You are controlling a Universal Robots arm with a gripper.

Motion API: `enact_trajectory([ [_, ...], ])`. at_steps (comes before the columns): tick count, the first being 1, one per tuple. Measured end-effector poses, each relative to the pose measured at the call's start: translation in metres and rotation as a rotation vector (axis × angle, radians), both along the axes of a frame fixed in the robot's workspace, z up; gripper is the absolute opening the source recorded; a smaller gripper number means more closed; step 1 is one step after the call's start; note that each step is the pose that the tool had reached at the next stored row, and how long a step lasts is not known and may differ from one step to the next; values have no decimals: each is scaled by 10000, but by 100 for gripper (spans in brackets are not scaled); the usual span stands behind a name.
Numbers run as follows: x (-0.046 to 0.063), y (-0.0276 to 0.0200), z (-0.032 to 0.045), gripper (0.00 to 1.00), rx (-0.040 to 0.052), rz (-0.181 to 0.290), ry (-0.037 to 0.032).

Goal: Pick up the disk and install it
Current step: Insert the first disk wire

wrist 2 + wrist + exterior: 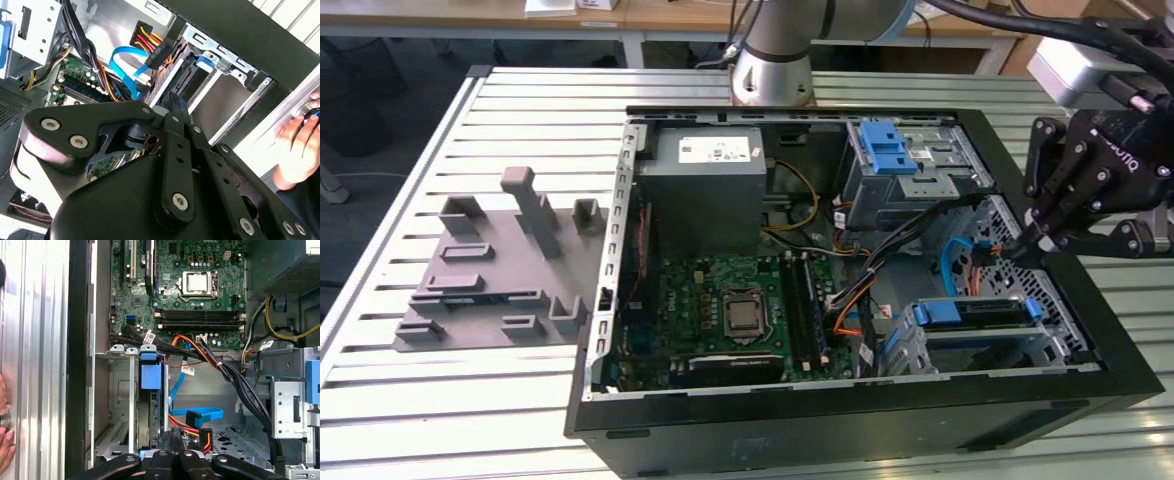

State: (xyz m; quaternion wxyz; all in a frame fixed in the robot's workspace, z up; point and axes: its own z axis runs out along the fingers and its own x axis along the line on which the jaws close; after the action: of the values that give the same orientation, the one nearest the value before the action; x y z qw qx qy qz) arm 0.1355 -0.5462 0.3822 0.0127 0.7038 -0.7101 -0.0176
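The disk (970,313) sits on edge in the lower drive cage (1051,345) of the open computer case, in the corner at the exterior view's right. Its blue carrier (151,376) shows along the top edge, and the blue tab (205,61) also shows in the second wrist view. My black gripper (1025,248) hangs over that corner, a little above the far end of the disk. The fingers (165,442) are shut against each other (175,102) with nothing visible between them. I cannot tell whether the tips touch the disk.
A blue data cable (200,415) and a red-and-yellow power plug (155,52) hang loose beside the cage. An upper cage with a blue latch (894,150) and the grey power-supply box (707,190) stand behind. A person's hand (300,142) rests outside the case wall. A grey fixture (494,270) lies on the slatted table.
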Motion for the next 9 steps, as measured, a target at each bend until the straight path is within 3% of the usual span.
enact_trajectory([
  [9, 32, 2, -12, 11, 2, -2, 0],
])
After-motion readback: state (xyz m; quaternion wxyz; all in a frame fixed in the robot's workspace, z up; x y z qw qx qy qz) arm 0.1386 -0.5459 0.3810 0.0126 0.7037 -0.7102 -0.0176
